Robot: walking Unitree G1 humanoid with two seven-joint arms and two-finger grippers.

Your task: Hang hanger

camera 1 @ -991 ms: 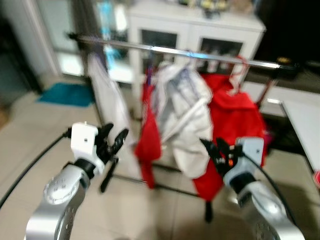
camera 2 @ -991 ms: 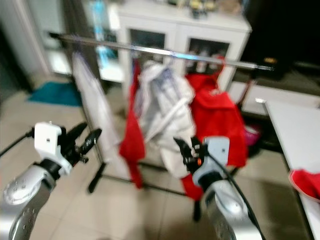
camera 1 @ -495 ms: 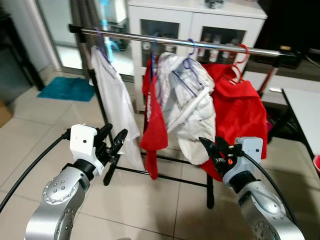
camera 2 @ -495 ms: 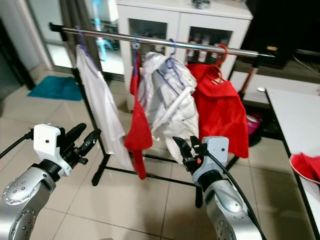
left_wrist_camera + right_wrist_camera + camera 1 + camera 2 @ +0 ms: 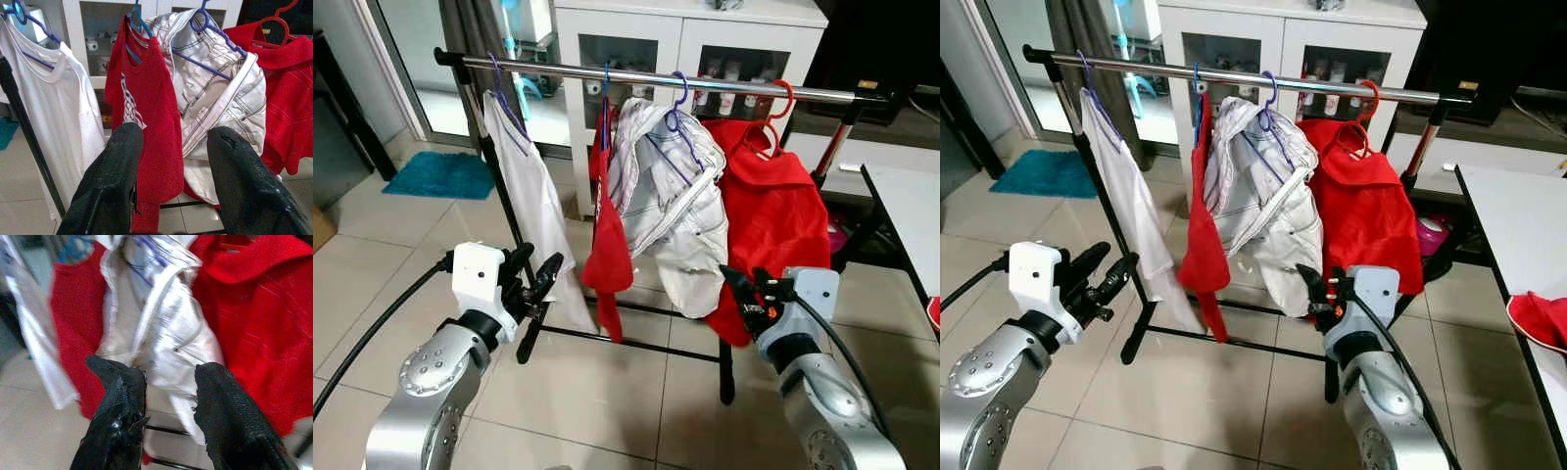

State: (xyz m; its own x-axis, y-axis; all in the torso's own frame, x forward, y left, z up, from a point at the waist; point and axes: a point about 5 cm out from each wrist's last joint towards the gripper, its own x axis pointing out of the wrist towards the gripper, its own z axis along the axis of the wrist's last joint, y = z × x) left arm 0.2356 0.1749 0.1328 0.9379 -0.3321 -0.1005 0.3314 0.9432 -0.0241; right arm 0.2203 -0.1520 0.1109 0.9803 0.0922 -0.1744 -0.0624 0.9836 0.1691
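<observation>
A steel rail (image 5: pixel 646 78) of a clothes rack carries several hangers. A purple hanger holds a white T-shirt (image 5: pixel 536 196), a blue one a red T-shirt (image 5: pixel 609 245), a purple one (image 5: pixel 677 103) white trousers (image 5: pixel 680 206), and a red hanger (image 5: pixel 773 122) a red shirt (image 5: pixel 783 215). My left gripper (image 5: pixel 538 264) is open and empty, held low in front of the white T-shirt. My right gripper (image 5: pixel 744 289) is open and empty, low before the red shirt's hem. The left wrist view has black fingers (image 5: pixel 117 166) framing the red T-shirt; right wrist fingers (image 5: pixel 215 396) frame the trousers.
A white glass-door cabinet (image 5: pixel 695 34) stands behind the rack. The rack's black foot (image 5: pixel 725 377) rests on the tiled floor between my arms. A white table (image 5: pixel 1528 225) with a red cloth (image 5: pixel 1540 321) is at the right. A blue mat (image 5: pixel 435 174) lies far left.
The picture has sharpened and the whole scene has shifted a little as the camera moved. Both grippers stay open and empty in much the same pose.
</observation>
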